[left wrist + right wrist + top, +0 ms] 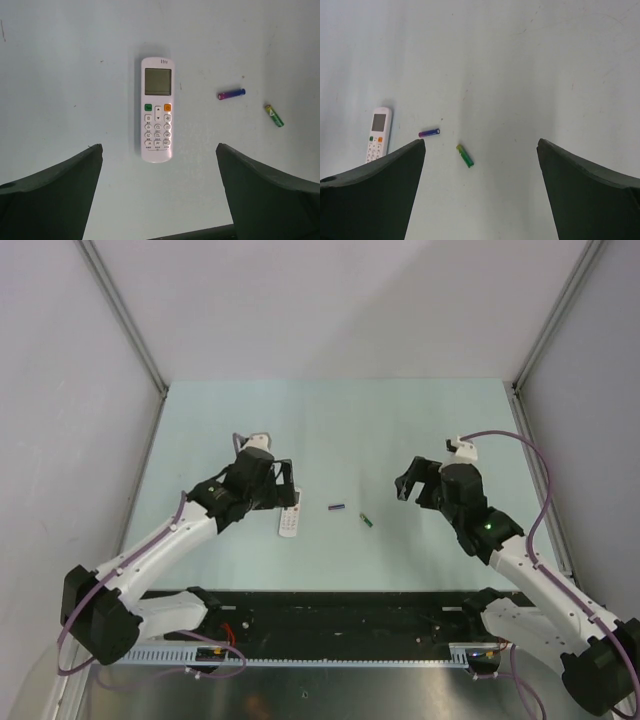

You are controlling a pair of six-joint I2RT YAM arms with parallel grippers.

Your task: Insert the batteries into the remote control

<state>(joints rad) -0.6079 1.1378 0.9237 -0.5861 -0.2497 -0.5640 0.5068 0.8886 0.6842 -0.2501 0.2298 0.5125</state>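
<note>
Remote control (157,110) buttons-up — purple battery (231,94), green battery (274,115) loose nearby.

We see the remote control (157,110) lying face up on the pale table (60,75), its display end toward 12 o'clock. At its 3 o'clock, apart from it, lies the purple-blue battery (231,94). The green battery (274,115) lies near that one, at its 4 o'clock. Our left gripper (158,147) is spread wide, with dark fingers (55,195) at 7 and 5 o'clock, touching nothing.
</note>
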